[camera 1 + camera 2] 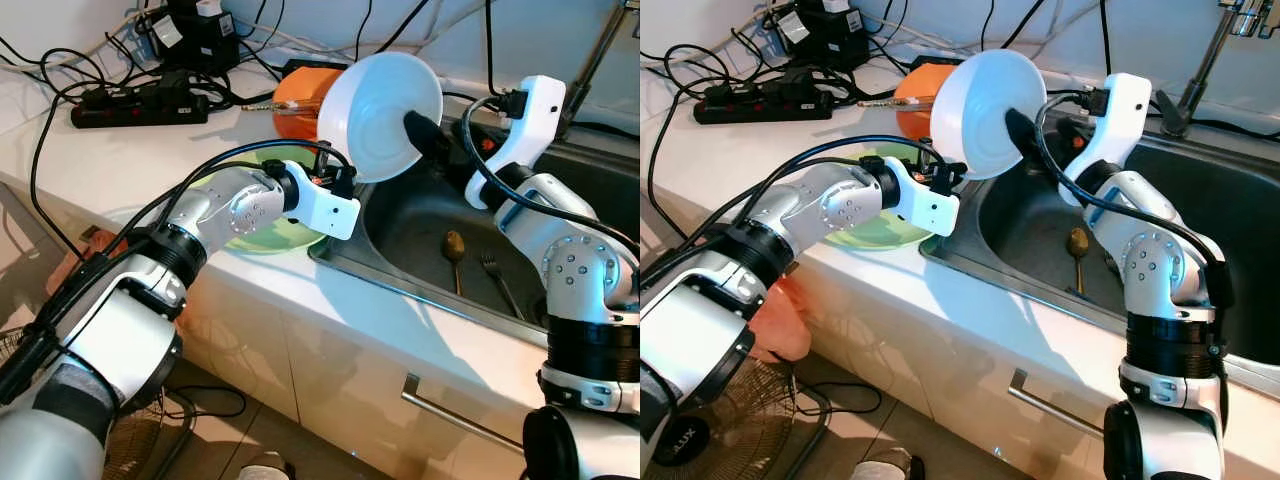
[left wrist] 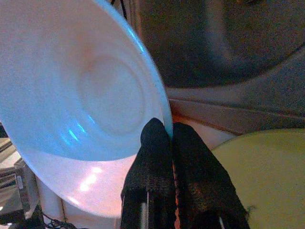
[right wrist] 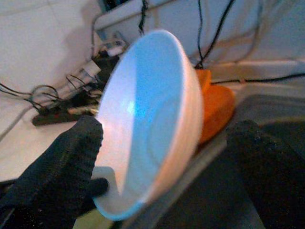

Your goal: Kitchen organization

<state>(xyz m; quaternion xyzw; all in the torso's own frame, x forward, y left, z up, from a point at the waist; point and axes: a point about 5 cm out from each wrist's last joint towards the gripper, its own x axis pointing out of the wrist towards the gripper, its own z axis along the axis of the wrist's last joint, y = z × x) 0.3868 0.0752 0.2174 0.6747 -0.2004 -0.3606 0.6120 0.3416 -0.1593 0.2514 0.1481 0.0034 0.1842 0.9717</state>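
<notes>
Upper middle of the head views, right above the left rim of the sink (image 1: 350,262), there's a white bowl (image 1: 378,112) held up on edge in the air, tipped so its hollow faces the camera. The left gripper (image 2: 170,138) has its fingers pressed together on the bowl's lower rim, pinching it. The right gripper (image 3: 167,157) sits on the far side with its fingers spread wide, one either side of the bowl and not clamped. Looks to me like a handover, or a two-handed carry, partway through clearing the sink. Next move probably needs the right fingers to close on the rim before the left lets go, otherwise the bowl could drop into the basin. A spoon (image 1: 454,247) and fork (image 1: 492,268) lie on the sink bottom, lower right of centre. A green plate (image 1: 268,236) rests on the white counter (image 1: 120,150) under the left arm, an orange bowl (image 1: 298,98) behind it, and a black power strip (image 1: 140,104) with tangled cables upper left.
</notes>
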